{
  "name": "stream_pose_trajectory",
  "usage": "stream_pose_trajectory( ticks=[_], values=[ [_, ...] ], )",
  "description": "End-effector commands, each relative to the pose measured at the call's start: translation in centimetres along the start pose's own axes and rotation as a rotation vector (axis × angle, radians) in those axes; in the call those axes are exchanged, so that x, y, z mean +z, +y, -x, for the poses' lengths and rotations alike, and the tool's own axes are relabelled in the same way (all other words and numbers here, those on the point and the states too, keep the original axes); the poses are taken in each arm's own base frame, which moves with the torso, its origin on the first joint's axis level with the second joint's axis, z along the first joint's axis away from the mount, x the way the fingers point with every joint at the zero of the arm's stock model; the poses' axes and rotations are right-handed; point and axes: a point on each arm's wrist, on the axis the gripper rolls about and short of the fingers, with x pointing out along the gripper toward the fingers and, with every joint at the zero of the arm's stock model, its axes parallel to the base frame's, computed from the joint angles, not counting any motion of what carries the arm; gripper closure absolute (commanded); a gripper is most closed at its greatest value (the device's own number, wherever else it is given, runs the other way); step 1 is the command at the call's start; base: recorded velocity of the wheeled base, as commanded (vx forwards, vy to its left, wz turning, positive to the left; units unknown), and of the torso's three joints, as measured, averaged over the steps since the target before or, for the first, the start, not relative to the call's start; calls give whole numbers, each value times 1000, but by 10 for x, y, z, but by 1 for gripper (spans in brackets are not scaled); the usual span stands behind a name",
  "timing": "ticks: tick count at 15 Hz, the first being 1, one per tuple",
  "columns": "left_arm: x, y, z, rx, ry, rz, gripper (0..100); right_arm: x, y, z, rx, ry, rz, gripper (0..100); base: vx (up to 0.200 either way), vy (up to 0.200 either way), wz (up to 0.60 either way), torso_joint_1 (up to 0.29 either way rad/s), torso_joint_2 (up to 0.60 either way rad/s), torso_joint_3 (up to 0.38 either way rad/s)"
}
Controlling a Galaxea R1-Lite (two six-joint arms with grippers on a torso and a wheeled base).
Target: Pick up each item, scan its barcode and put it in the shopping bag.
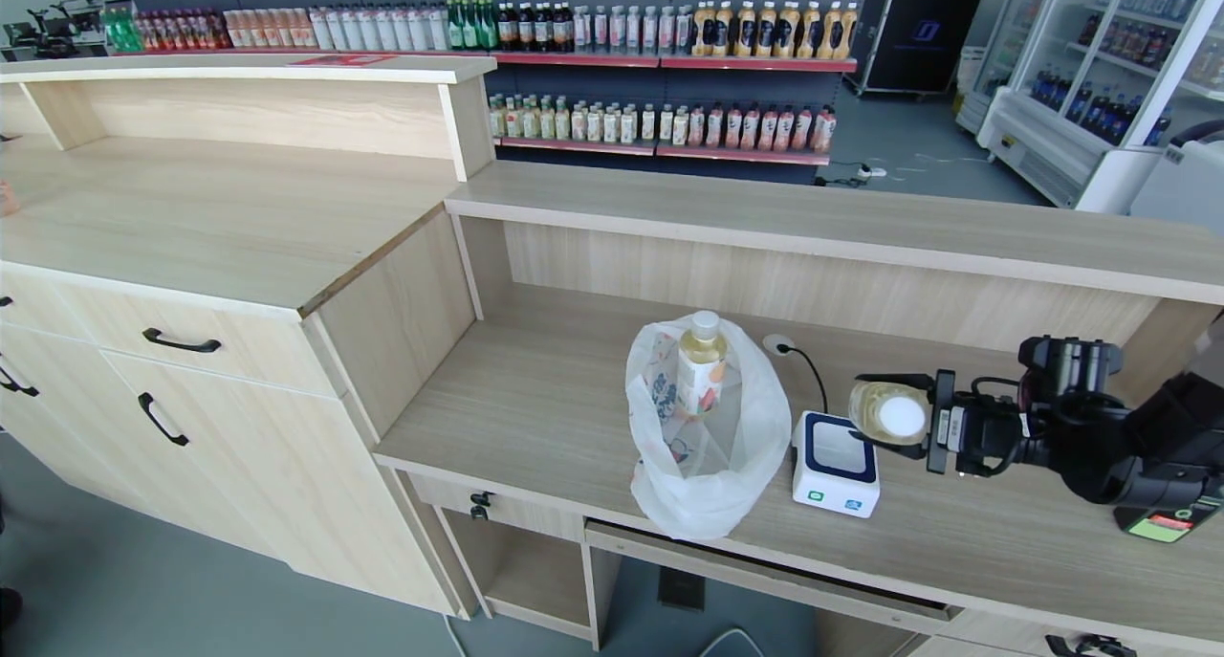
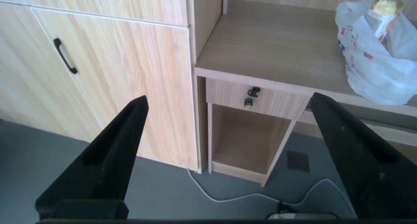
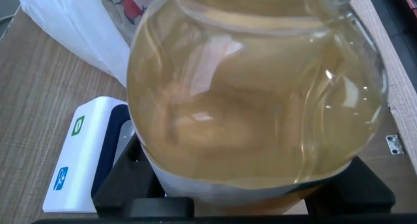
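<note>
Bottle (image 1: 872, 410): yellowish drink, cap up and held up off the worktop (image 1: 545, 399), just beside the scanner (image 1: 834, 461)
Right gripper (image 1: 908, 415): fingers pinching that bottle
Left gripper (image 2: 229, 100): fingers spread wide, nothing between them, above worktop height, facing the cupboard (image 2: 130, 68)
Shopping bag (image 1: 712, 485): white, open on the worktop next to the scanner, second bottle (image 1: 703, 361) standing upright inside
</note>
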Motion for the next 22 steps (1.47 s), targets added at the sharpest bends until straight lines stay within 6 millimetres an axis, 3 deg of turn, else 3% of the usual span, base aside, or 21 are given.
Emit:
stream_pose_trajectory(
  ticks=[1,8,10,13,14,16,17,19,22],
  values=[
    [0,0,0,0,-1,0,0,-1,1,0,1,0,-3,100,0,0,0,0,0,0],
    [0,0,0,0,-1,0,0,-1,1,0,1,1,-4,100,0,0,0,0,0,0],
    [0,0,0,0,-1,0,0,3,-11,3,-19,2,-9,100,0,0,0,0,0,0],
    [0,0,0,0,-1,0,0,32,-46,35,-84,30,-237,100,0,0,0,0,0,0],
    [0,0,0,0,-1,0,0,60,-67,59,-134,49,-402,100,0,0,0,0,0,0],
    [0,0,0,0,-1,0,0,92,-80,88,-239,127,-594,100,0,0,0,0,0,0],
    [0,0,0,0,-1,0,0,112,-85,106,-371,219,-751,100,0,0,0,0,0,0],
    [0,0,0,0,-1,0,0,127,-87,110,-666,430,-947,100,0,0,0,0,0,0],
    [0,0,0,0,-1,0,0,143,-73,93,-853,619,-969,100,0,0,0,0,0,0]
  ],
)
